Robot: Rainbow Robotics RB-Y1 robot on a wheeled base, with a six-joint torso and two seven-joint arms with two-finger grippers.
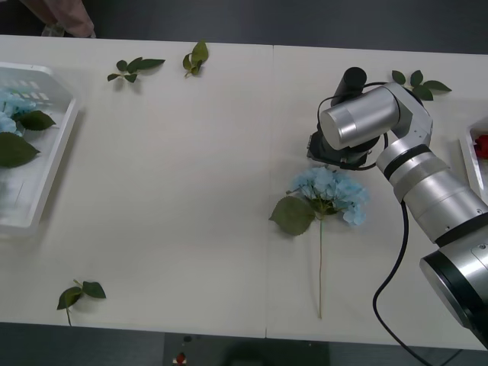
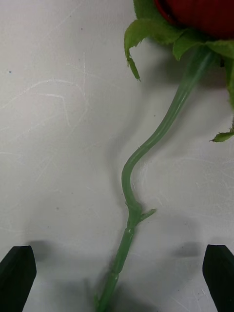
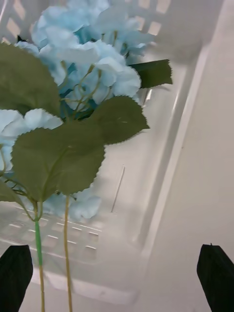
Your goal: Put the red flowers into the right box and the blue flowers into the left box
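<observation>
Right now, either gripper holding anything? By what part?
Nothing held. Right gripper is open, its jaws straddling a rose stem without touching. Left gripper is open over the left box.

We see a white table (image 1: 191, 213) with loose green leaf sprigs on it: two near the far edge at left (image 1: 134, 69) (image 1: 195, 58), one at the far right (image 1: 421, 83), one near the front left corner (image 1: 79, 295).

light: bright, even overhead | shadows: soft, faint beside rose stem (image 2: 161, 131) | blur: near hydrangea leaves (image 3: 58, 156) soft
</observation>
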